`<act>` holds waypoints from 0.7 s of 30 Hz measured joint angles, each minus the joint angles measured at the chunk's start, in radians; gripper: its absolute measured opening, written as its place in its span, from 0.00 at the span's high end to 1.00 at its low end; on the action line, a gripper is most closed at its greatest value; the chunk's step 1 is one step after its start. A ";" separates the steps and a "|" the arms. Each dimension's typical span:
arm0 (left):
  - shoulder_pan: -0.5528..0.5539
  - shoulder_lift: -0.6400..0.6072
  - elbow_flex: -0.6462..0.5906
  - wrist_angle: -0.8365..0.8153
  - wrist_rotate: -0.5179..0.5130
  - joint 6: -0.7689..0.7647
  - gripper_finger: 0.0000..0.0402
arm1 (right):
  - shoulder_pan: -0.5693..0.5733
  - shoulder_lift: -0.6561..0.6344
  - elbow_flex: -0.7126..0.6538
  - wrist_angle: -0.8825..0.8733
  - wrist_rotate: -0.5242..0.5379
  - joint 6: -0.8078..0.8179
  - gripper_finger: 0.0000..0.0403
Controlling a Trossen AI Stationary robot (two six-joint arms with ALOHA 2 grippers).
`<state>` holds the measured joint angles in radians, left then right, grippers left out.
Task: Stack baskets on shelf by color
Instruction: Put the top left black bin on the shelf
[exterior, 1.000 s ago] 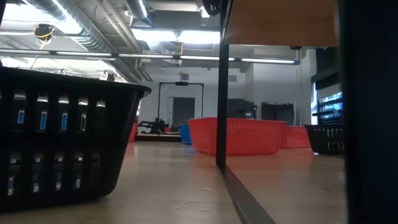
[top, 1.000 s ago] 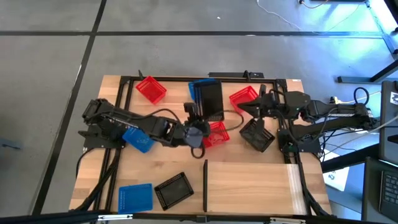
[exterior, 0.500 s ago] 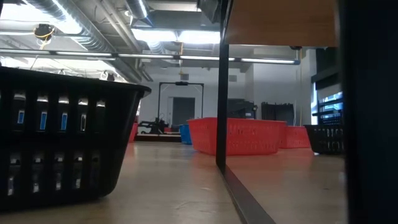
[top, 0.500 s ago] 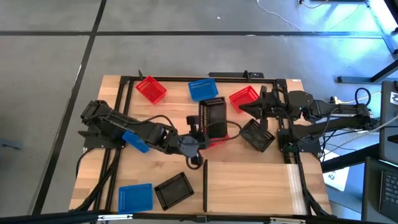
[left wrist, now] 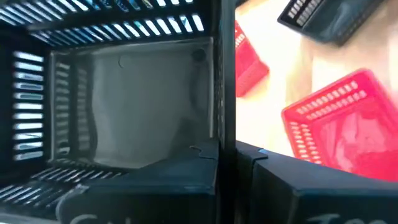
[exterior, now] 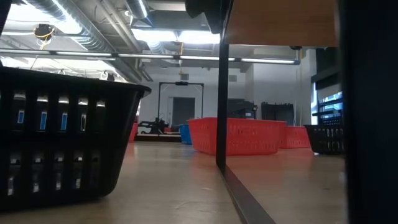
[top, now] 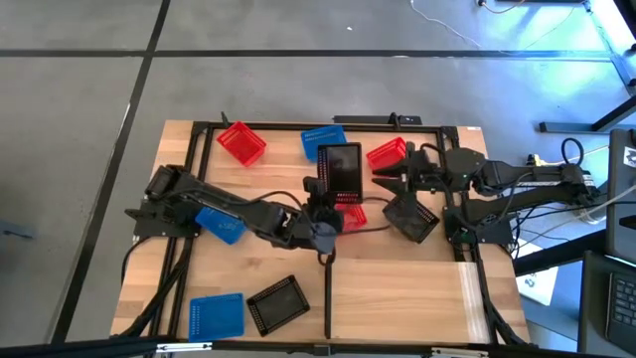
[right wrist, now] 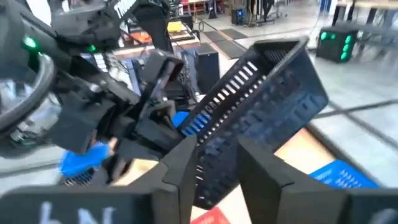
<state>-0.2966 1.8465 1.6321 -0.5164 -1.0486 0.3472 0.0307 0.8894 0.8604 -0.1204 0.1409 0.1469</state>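
My left gripper (top: 328, 207) is shut on a black basket (top: 340, 171), held over a red basket (top: 350, 215) at mid-table. My right gripper (top: 405, 194) is opening near a second black basket (top: 412, 219) at the right. Loose on the table are red baskets (top: 241, 142) (top: 388, 154), blue baskets (top: 320, 139) (top: 217, 225) (top: 216, 315) and black baskets (top: 278, 303). The shelf panel (top: 402, 293), edged by its black bar (top: 328, 283), lies at the near right. My left gripper pinches one side wall (left wrist: 224, 134) of the black basket, one finger (left wrist: 168, 180) inside and one (left wrist: 298, 186) outside. The basket is lifted clear and tipped, its inside facing the wrist camera. My right gripper holds nothing between its two fingers (right wrist: 267, 168). The other black basket lies loose on the table.
Black frame rails run along the table's far edge (top: 328, 123) and both sides. In the low view a black basket (exterior: 62, 143) stands close at the left, the shelf's bar (exterior: 221, 93) rises mid-picture, and red baskets (exterior: 236, 135) stand beyond. A blue basket and a black basket lie at the near left.
My left gripper has lowered the black basket a little. The basket has tipped, so its inside now faces up in the high view. A dark shape has come lower into the top of the low view.
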 joint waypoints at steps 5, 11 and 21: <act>0.000 0.000 0.000 0.000 -0.029 0.030 1.00 | 0.000 0.002 0.000 0.008 0.089 -0.095 0.69; 0.006 0.000 0.000 -0.016 -0.205 0.033 1.00 | 0.000 0.002 0.000 0.080 0.147 0.038 0.69; 0.065 -0.001 0.000 -0.004 -0.344 0.304 1.00 | -0.001 0.092 0.000 0.242 0.147 0.057 0.69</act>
<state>-0.2316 1.8456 1.6321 -0.5208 -1.3923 0.6515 0.0299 0.9813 0.8604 0.1221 0.2874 0.2043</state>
